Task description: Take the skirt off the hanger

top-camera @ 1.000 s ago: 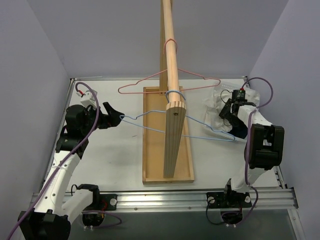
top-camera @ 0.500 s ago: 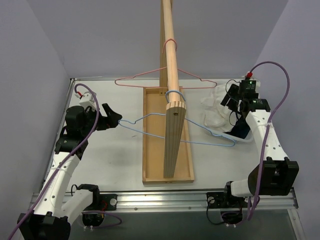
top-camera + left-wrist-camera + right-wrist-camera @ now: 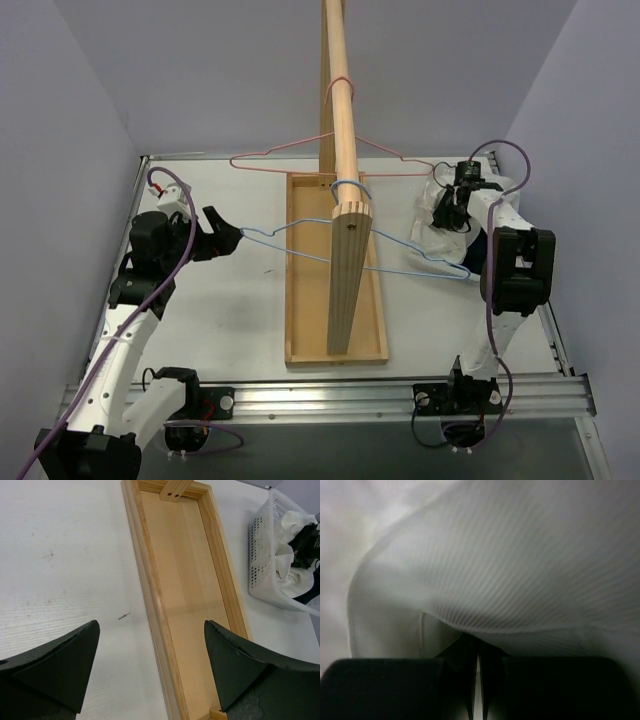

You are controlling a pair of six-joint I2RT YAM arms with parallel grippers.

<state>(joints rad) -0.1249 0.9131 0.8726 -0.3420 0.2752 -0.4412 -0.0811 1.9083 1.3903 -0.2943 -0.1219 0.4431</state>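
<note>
The white ribbed skirt (image 3: 432,225) lies bunched in the white basket (image 3: 262,555) at the right, clear of the hanger; it also shows in the left wrist view (image 3: 290,527). The bare blue wire hanger (image 3: 268,231) hangs from the wooden rod (image 3: 340,100). My right gripper (image 3: 447,210) is down in the basket, shut, its tips (image 3: 478,645) pressed against the skirt (image 3: 510,570); no fold shows pinched between them. My left gripper (image 3: 232,235) is open at the hanger's left tip, and nothing lies between its fingers (image 3: 150,625).
A bare pink wire hanger (image 3: 290,158) hangs farther back on the rod. The rod's upright stands in a long wooden tray base (image 3: 300,300) at the table's middle. A dark object lies in the basket, under the right arm.
The right arm lifted and stretched out, then folded back down into the basket, and its jaws closed. The blue hanger swung slightly. The left arm stayed put.
</note>
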